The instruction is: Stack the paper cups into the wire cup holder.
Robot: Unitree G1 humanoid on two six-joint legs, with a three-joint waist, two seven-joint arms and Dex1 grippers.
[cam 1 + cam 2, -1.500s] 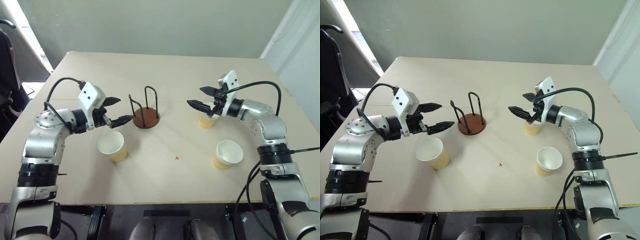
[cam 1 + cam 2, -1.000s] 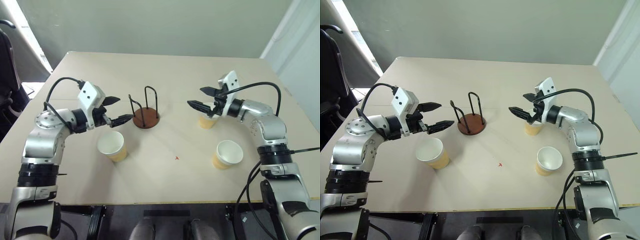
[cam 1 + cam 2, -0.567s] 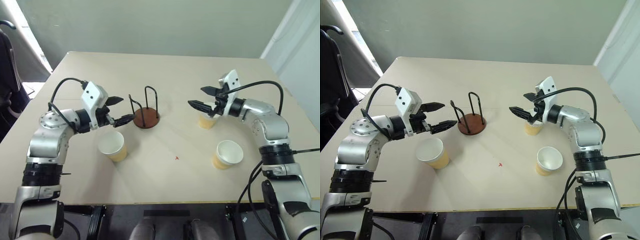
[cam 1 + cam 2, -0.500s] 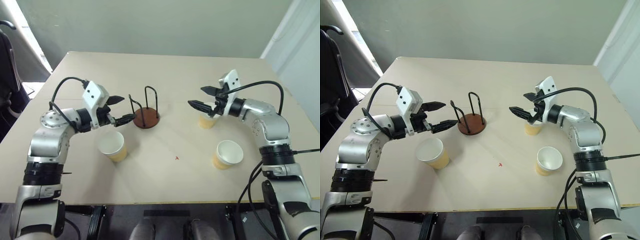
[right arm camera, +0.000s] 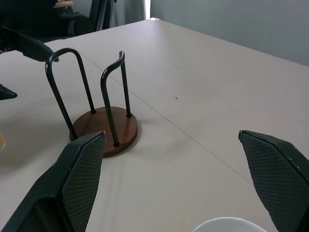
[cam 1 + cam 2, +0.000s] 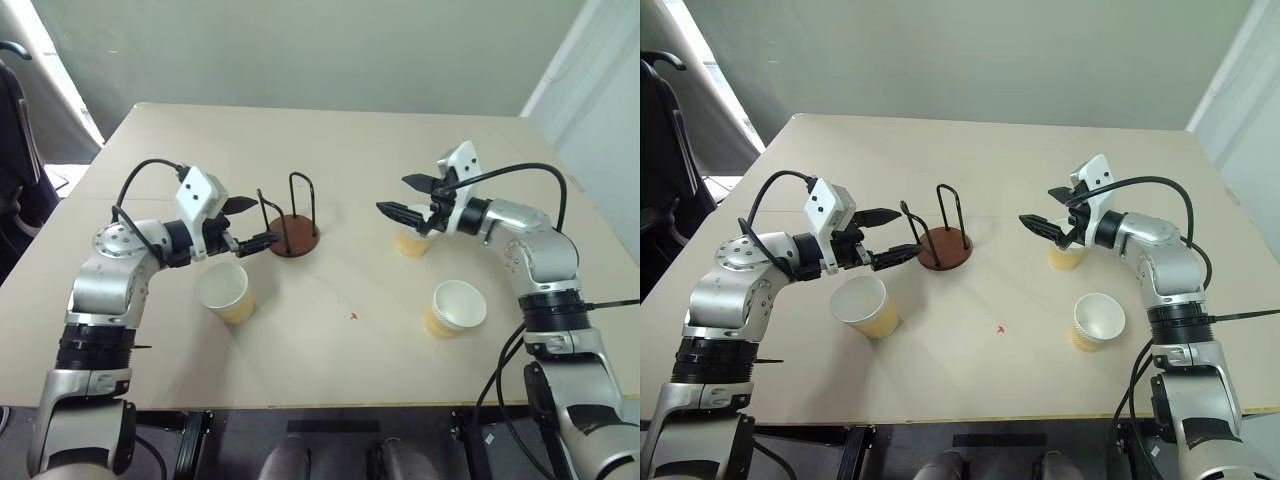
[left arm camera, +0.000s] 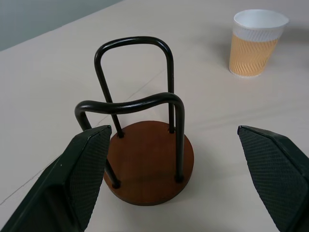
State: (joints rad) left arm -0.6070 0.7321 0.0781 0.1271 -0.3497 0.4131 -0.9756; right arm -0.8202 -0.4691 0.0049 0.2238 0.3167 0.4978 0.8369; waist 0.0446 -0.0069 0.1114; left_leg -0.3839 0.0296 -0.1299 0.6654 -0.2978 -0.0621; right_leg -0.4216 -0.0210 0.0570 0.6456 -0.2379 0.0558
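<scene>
The wire cup holder [image 6: 292, 232], a brown disc with two black wire loops, stands empty at the table's middle. My left gripper [image 6: 262, 222] is open right beside its left side, and its fingers [image 7: 82, 169] frame the holder in the left wrist view. One paper cup [image 6: 223, 290] stands upright just below that gripper. My right gripper [image 6: 392, 193] is open and points left, hovering over a second paper cup [image 6: 412, 240], with nothing between its fingers [image 5: 72, 183]. A third paper cup [image 6: 456, 307] stands nearer the front right.
The beige table [image 6: 330, 150] is bare behind the holder and between the cups. A dark chair [image 6: 15, 150] stands off the table's left edge. A small red mark [image 6: 353, 316] lies on the tabletop near the front middle.
My left gripper has crept a little to the right, closer to the holder. The right gripper and the cups have kept still.
</scene>
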